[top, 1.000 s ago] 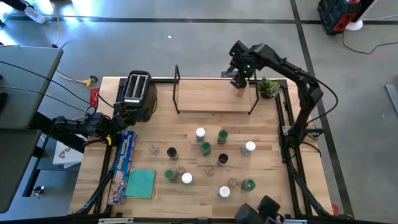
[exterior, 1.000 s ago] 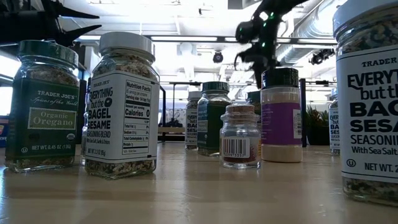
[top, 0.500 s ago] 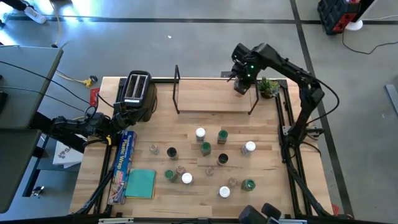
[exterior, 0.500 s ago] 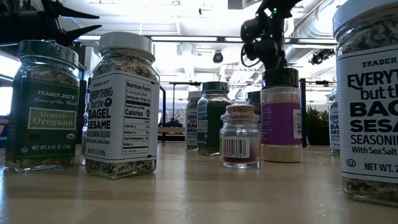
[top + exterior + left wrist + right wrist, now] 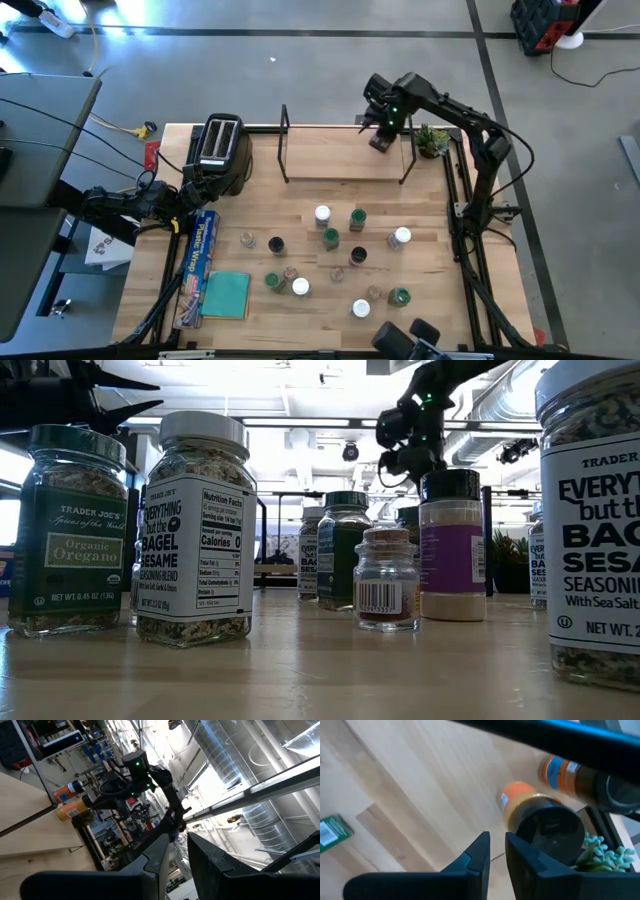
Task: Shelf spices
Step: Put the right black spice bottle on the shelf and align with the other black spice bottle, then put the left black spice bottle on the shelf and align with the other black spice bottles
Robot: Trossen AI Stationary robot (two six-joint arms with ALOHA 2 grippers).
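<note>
Jars (image 5: 330,237) stand upright on the table (image 5: 430,310), well in front of our right hand (image 5: 378,137), which hovers narrowed and empty over the shelf (image 5: 330,165); our left hand (image 5: 196,186), nearly closed, waits by the toaster (image 5: 219,143).

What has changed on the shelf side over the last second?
The right end effector has let go of the orange jar at the shelf's right end and backed away, its fingers now nearly together and empty. The left end effector stays parked beside the toaster. The jars on the table haven't moved.
</note>
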